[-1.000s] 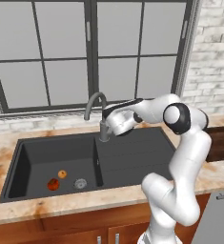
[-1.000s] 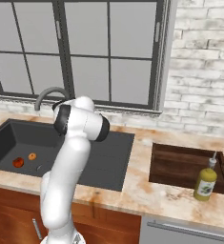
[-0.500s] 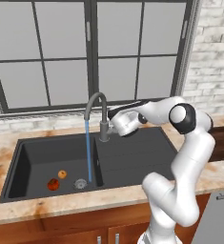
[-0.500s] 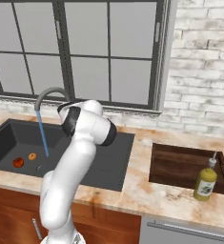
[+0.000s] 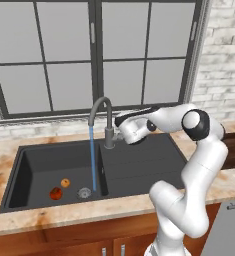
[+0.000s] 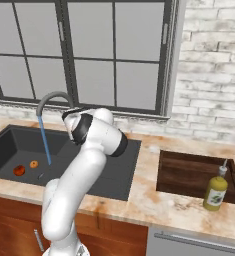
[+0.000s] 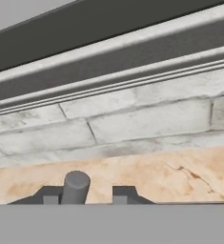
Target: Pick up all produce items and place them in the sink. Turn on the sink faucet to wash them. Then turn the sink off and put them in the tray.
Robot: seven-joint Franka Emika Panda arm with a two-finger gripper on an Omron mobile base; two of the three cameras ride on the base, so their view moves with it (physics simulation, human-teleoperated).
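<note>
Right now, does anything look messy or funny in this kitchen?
Nothing is spilled or broken. One small oddity: a bottle of yellow-green liquid stands in front of the wooden tray. Water runs from the faucet into the sink.

Both base views look forward and down from behind the arm, left and right, sharing the sink and window. The hand view sits low and close, facing the brick wall.
</note>
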